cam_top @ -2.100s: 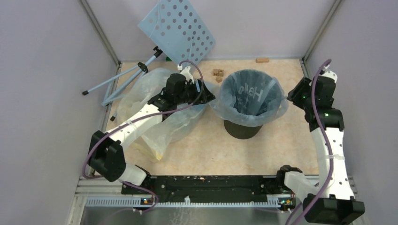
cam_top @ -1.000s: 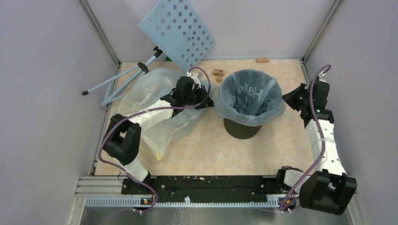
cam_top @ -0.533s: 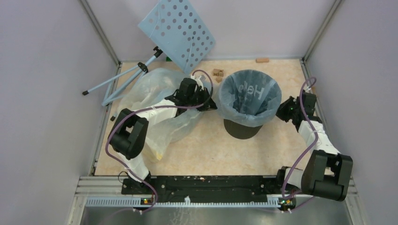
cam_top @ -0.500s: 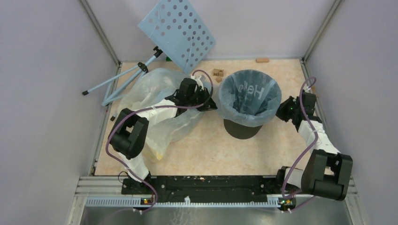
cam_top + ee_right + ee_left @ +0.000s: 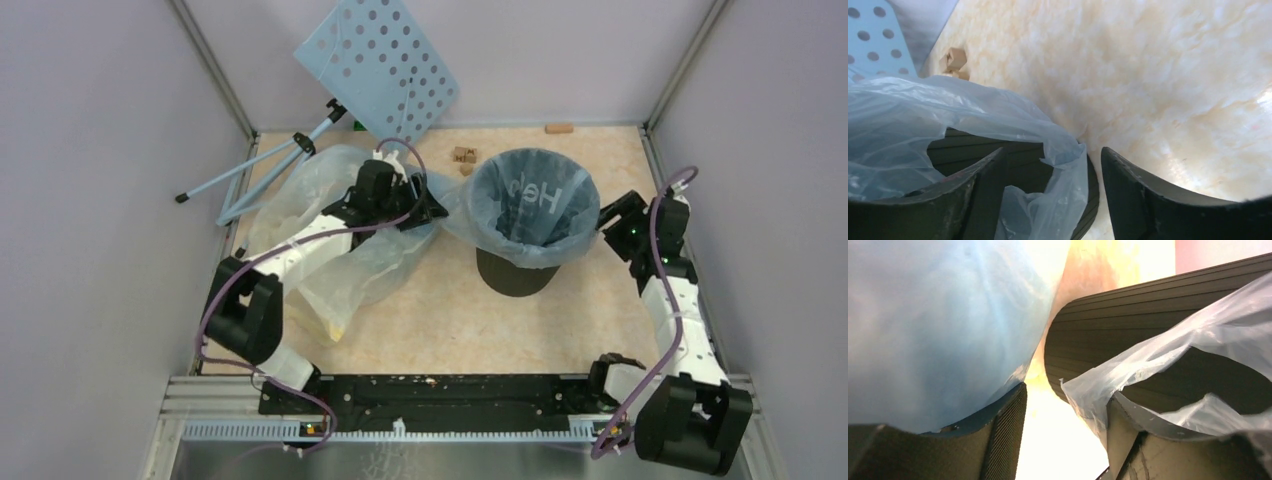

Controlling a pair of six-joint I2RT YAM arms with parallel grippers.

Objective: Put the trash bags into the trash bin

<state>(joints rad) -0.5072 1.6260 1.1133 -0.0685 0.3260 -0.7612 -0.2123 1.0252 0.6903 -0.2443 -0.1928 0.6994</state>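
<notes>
The black trash bin [image 5: 515, 276] stands right of centre, lined with the light-blue trash bag [image 5: 530, 205], whose white lettering shows inside. My left gripper [image 5: 428, 205] is at the bag's left edge, which is stretched towards it. In the left wrist view my left gripper [image 5: 1065, 395] is open, with bag film [image 5: 1168, 340] draped over its right finger and the ribbed bin wall [image 5: 1128, 310] behind. My right gripper [image 5: 607, 222] is at the bin's right rim. In the right wrist view it [image 5: 1053, 150] is open, with a fold of bag [image 5: 948, 100] hanging between its fingers against the bin [image 5: 963, 145].
A big clear yellowish sack [image 5: 320, 240] lies under my left arm. A pale-blue perforated panel [image 5: 380, 60] on a thin-legged stand [image 5: 260, 170] leans at the back left. Small wooden blocks [image 5: 462, 155] lie behind the bin, one more [image 5: 558, 127] at the back wall.
My left gripper has moved down, and the bag's left edge now stretches out with it. My right arm has swung outward and its gripper sits lower at the right rim.
</notes>
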